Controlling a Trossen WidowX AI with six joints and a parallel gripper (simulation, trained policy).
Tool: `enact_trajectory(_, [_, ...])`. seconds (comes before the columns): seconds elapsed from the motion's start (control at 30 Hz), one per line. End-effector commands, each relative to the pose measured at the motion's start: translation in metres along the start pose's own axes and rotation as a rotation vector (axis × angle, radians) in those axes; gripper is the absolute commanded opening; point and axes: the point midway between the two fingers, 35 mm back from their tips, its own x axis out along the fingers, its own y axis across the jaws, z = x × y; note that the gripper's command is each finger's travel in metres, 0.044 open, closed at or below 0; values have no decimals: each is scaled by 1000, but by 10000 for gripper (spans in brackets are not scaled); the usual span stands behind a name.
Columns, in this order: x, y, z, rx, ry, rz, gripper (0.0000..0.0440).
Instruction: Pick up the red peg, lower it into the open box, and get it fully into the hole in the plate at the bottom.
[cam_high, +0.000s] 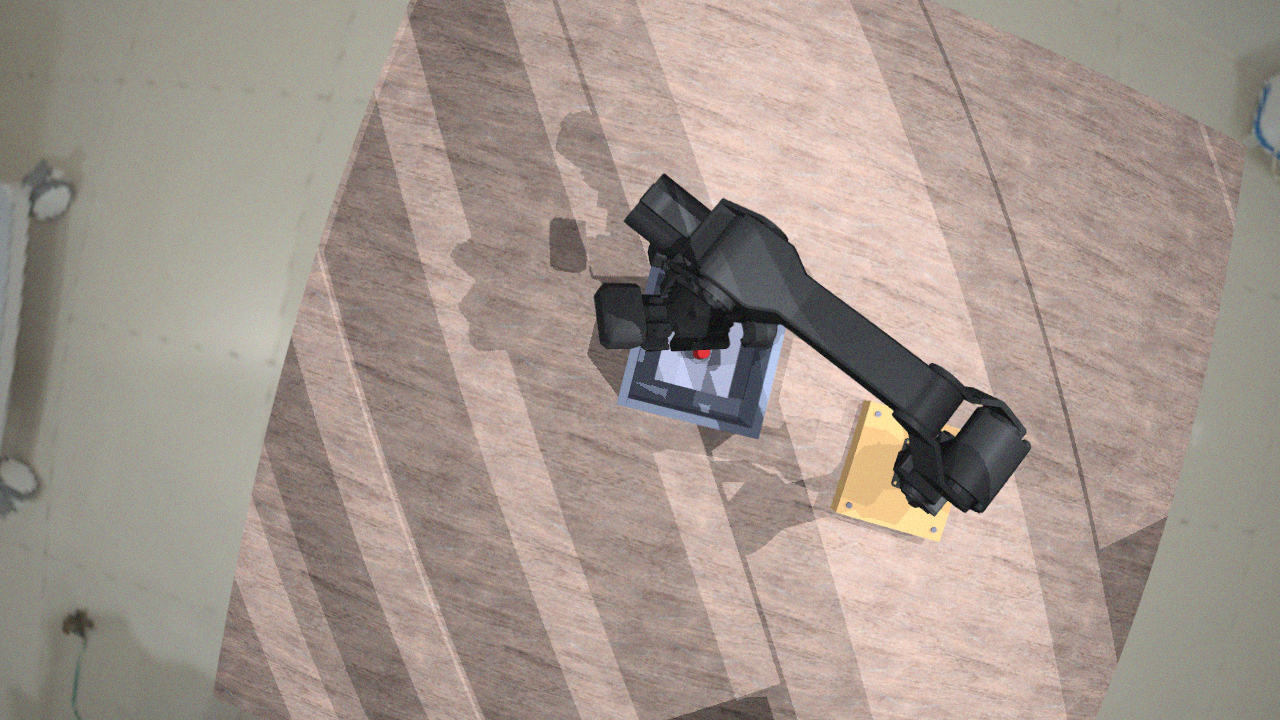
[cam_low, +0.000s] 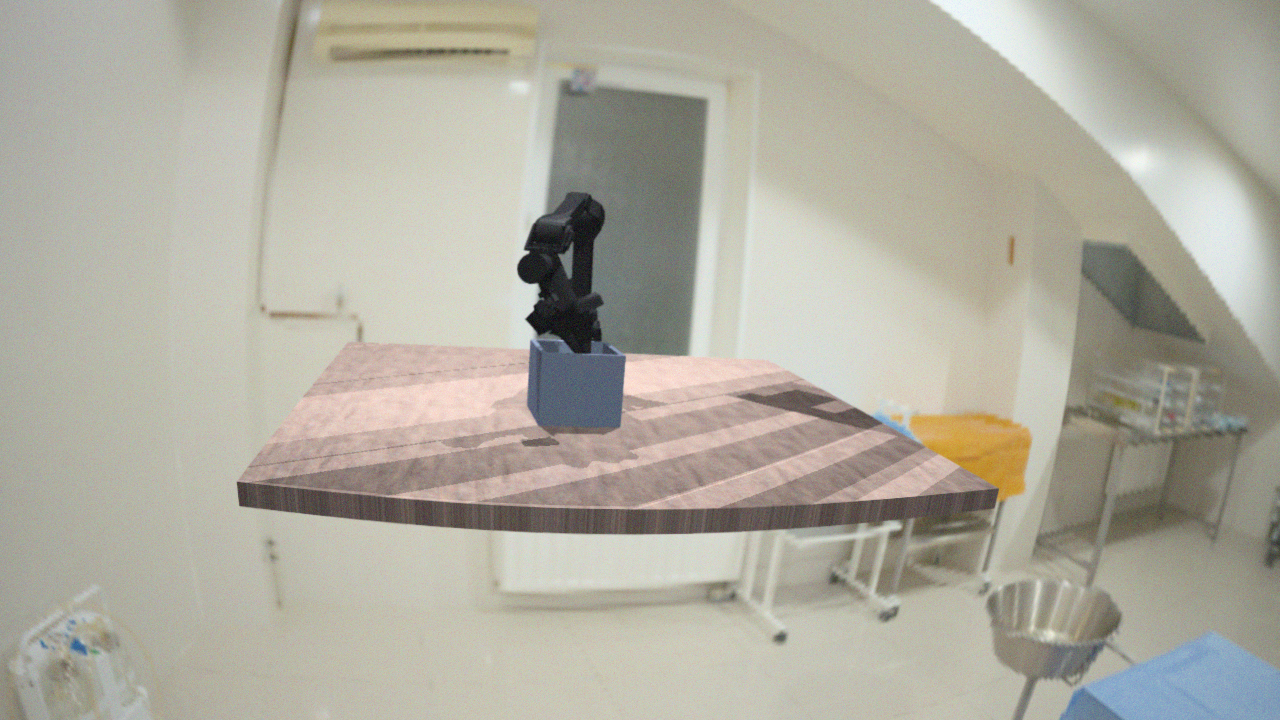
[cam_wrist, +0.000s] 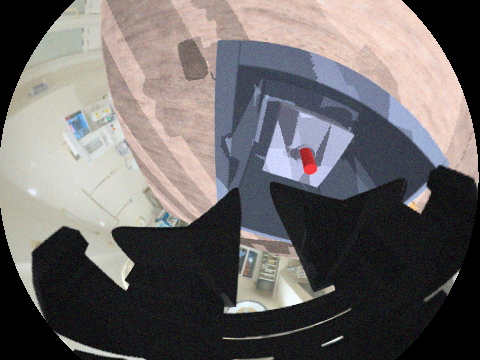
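Observation:
The red peg (cam_high: 702, 353) (cam_wrist: 309, 162) stands in the hole of the pale plate (cam_high: 720, 380) (cam_wrist: 340, 145) at the bottom of the blue-grey box (cam_high: 689, 418) (cam_low: 577, 389) (cam_wrist: 227, 100). A short length of it shows above the plate; how deep it sits I cannot tell. My gripper (cam_wrist: 254, 190) is partly open, with an empty gap between its fingertips. In the wrist view the peg lies beyond the fingertips and right of the gap, apart from both fingers. In the exterior view the gripper's lower end is at the box mouth.
The box walls rise around the peg and plate. A yellow block (cam_high: 872, 474) with small grey dots near its corners lies under the arm's other end. The arm (cam_high: 850, 335) spans above the wooden table (cam_high: 537, 582) (cam_low: 402, 465) and covers part of the box.

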Motion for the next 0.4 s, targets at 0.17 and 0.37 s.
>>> enact_trajectory(0.17, [-4,8,5,-37,22,46,125])
enact_trajectory(0.37, [-7,14,7,-68,35,76,124])
